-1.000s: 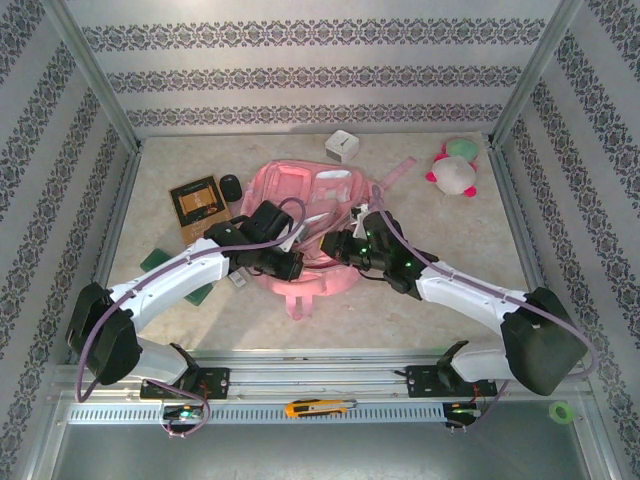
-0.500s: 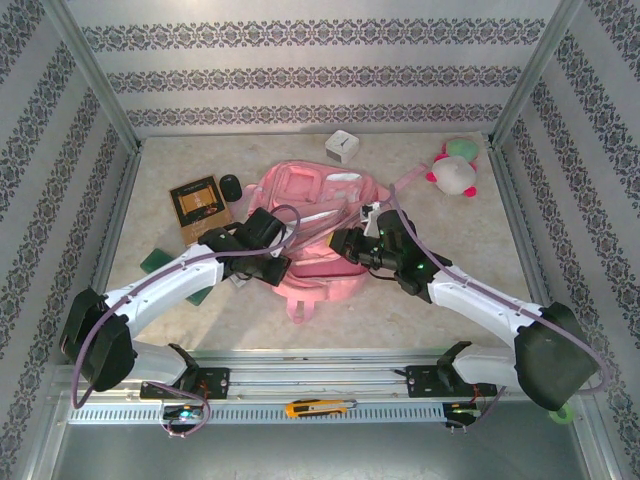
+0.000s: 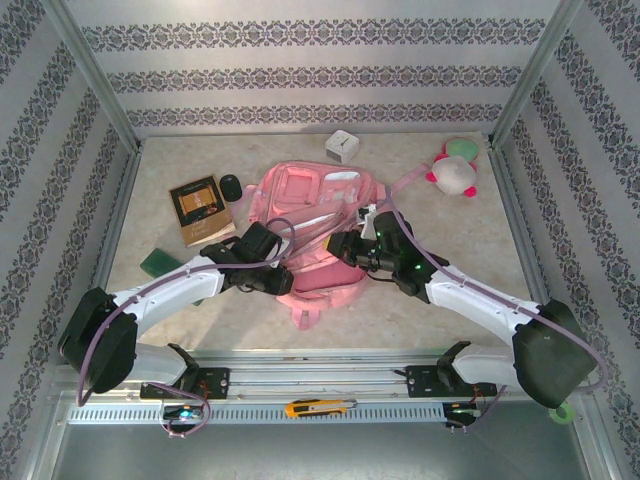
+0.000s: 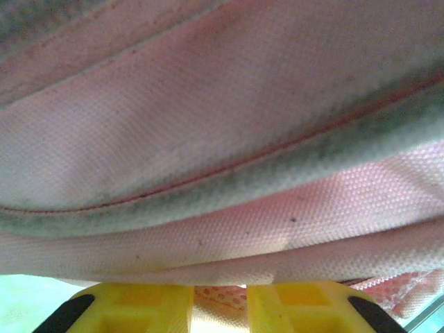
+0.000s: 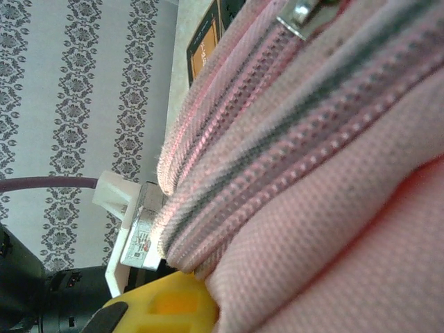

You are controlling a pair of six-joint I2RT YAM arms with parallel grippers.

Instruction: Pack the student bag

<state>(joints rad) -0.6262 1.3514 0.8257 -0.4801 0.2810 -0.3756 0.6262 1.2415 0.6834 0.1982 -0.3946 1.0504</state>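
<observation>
The student bag (image 3: 312,205), a big pink backpack with pale trim, lies flat in the middle of the table. My left gripper (image 3: 283,282) is at its near left edge. In the left wrist view its yellow fingers (image 4: 139,305) stand slightly apart, the left gripper (image 4: 220,297) open under folds of the bag (image 4: 222,139). My right gripper (image 3: 338,250) rests on the bag's near right part. One yellow finger (image 5: 163,305) presses into the zipped pink fabric (image 5: 312,173), shut on it.
A brown book (image 3: 200,210) and a small black object (image 3: 231,186) lie left of the bag, with a green item (image 3: 158,262) beside my left arm. A white box (image 3: 343,146) and a plush toy (image 3: 455,170) sit at the back. An orange knife (image 3: 318,408) lies on the front rail.
My left gripper has slid toward the bag's near edge and its jaws have parted. The bag looks much the same. The right gripper has shifted slightly, still closed on the fabric.
</observation>
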